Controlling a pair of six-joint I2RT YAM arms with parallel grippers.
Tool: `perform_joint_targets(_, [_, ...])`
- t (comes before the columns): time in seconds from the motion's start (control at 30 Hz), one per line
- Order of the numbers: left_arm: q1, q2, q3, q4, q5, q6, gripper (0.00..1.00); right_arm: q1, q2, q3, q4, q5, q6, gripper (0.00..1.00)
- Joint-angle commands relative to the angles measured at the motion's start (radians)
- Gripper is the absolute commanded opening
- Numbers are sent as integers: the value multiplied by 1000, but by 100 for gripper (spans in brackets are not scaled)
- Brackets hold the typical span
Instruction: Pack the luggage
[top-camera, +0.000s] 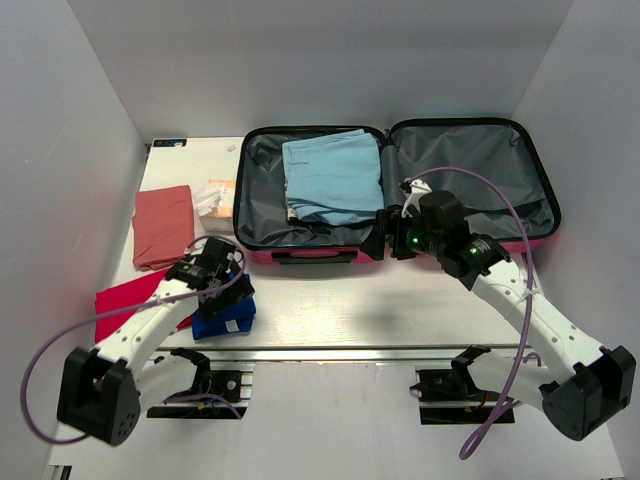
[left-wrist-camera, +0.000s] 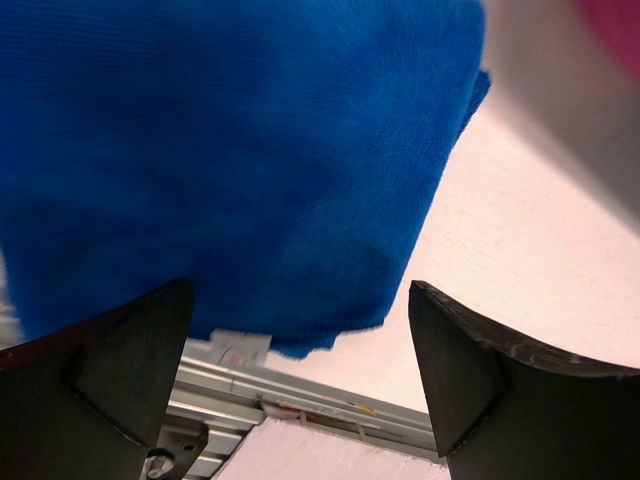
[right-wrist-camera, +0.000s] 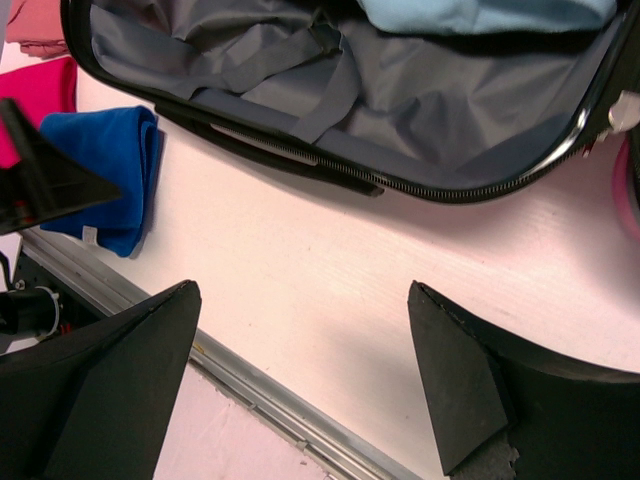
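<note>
With the suitcase (top-camera: 470, 165) open at the far side of the table (top-camera: 330, 300), the left gripper (left-wrist-camera: 300, 300), fingers spread empty over the folded blue towel (left-wrist-camera: 230, 150), should drop and pinch every layer, while the right gripper (right-wrist-camera: 300, 310) hovers, likewise spread and empty, beside the case.

Left wrist view: blue cloth (left-wrist-camera: 230, 150) runs off the top and left edges, soft focus. Pink smear (left-wrist-camera: 612, 30) in the upper right corner is unreadable. Top view: left tool (top-camera: 225, 292) covers the cloth's upper edge; packet (top-camera: 215, 197) left of the luggage (top-camera: 470, 165) too small to identify. Right wrist view: luggage cropped top and right.
</note>
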Motion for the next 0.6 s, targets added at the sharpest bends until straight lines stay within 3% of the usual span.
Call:
perform_joint_targets(0.0, [-13,61,-33,153,108,23,98,2,-43,-34,1,-12,24,89])
perform_joint_targets(0.37, [-162,175,-144,518,412,16,98,-3,-92,-69,-9,21,35,89])
perform_joint_targets(0.57, [-381,393,-17,575,424,-7,98,-3,-106,-79,-13,54,19,89])
